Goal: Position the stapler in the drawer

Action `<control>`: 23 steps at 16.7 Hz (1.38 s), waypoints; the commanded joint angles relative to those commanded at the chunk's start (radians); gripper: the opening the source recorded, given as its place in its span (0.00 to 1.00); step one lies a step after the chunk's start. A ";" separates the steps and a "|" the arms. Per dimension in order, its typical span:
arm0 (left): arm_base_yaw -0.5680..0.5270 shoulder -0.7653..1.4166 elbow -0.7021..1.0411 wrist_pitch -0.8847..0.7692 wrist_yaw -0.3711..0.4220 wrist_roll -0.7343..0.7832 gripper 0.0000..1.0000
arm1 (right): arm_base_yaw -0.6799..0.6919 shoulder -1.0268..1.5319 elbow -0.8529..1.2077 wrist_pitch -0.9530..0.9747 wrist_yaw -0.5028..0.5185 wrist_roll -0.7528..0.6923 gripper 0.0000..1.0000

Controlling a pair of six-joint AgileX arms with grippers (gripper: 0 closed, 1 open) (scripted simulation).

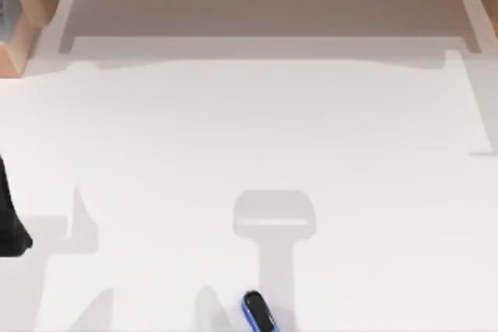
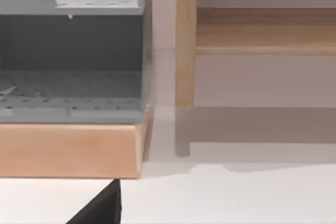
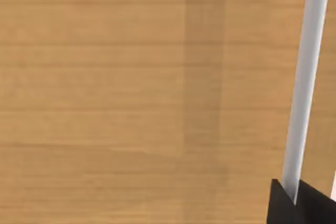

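- The stapler (image 1: 259, 313) is lying on the white table (image 1: 257, 130) at the near edge of the top view, a little right of the middle. It is resting flat, with nothing touching it.
- Its long axis is running on a diagonal: the black rounded end is pointing up and to the left, and the blue body is trailing down to the right, where the picture edge is cutting it off.
- The left arm (image 1: 9, 215) is showing as a dark shape at the far left edge of the top view, well apart from the stapler. From there the stapler is lying to the right and nearer the bottom edge. I cannot tell whether its fingers are apart or together.
- The left wrist view is looking across the table at a wooden-fronted unit (image 2: 68, 150) with grey perforated shelves (image 2: 68, 90), and at a wooden frame (image 2: 185, 51) beside it.
- The right gripper (image 3: 302, 205) is sitting close against a wooden panel (image 3: 131, 98), with a pale vertical bar (image 3: 304, 77), perhaps a handle, running between its dark fingertips. I judge it to be closed on that bar, though only just enough is showing to say so.
- With the right side seemingly busy at the wood, the left arm looks like the one free to reach for the stapler, crossing rightward and meeting that diagonal body across its narrow width.
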 joint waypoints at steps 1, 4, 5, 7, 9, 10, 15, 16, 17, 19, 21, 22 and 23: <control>0.000 0.000 0.000 0.000 0.000 0.000 1.00 | 0.000 0.000 0.000 0.000 0.000 0.000 0.15; 0.000 0.000 0.000 0.000 0.000 0.000 1.00 | 0.000 0.000 0.000 0.000 0.000 0.000 0.38; 0.000 0.000 0.000 0.000 0.000 0.000 1.00 | 0.000 0.000 0.000 0.000 0.000 0.000 0.45; 0.000 0.000 0.000 0.000 0.000 0.000 1.00 | 0.000 0.000 0.000 0.000 0.000 0.000 0.60; 0.000 0.000 0.000 0.000 0.000 0.000 1.00 | 0.000 0.000 0.000 0.000 0.000 0.000 0.75; 0.000 0.000 0.000 0.000 0.000 0.000 1.00 | 0.000 0.000 0.000 0.000 0.000 0.000 0.83; 0.000 0.000 0.000 0.000 0.000 0.000 1.00 | 0.000 0.000 0.000 0.000 0.000 0.000 1.00; 0.000 0.000 0.000 0.000 0.000 0.000 1.00 | 0.000 0.000 0.000 0.000 0.000 0.000 1.00; 0.000 0.000 0.000 0.000 0.000 0.000 1.00 | 0.000 0.000 0.000 0.000 0.000 0.000 1.00; 0.000 0.000 0.000 0.000 0.000 0.000 1.00 | 0.000 0.000 0.000 0.000 0.000 0.000 1.00; 0.000 0.000 0.000 0.000 0.000 0.000 1.00 | 0.002 0.000 0.001 0.000 0.000 0.000 1.00; 0.000 0.000 0.000 0.000 0.000 0.000 1.00 | -0.001 -0.001 -0.002 0.002 -0.002 0.000 1.00; 0.000 0.000 0.000 0.000 0.000 0.000 1.00 | -0.010 -0.004 -0.012 0.010 -0.010 0.000 1.00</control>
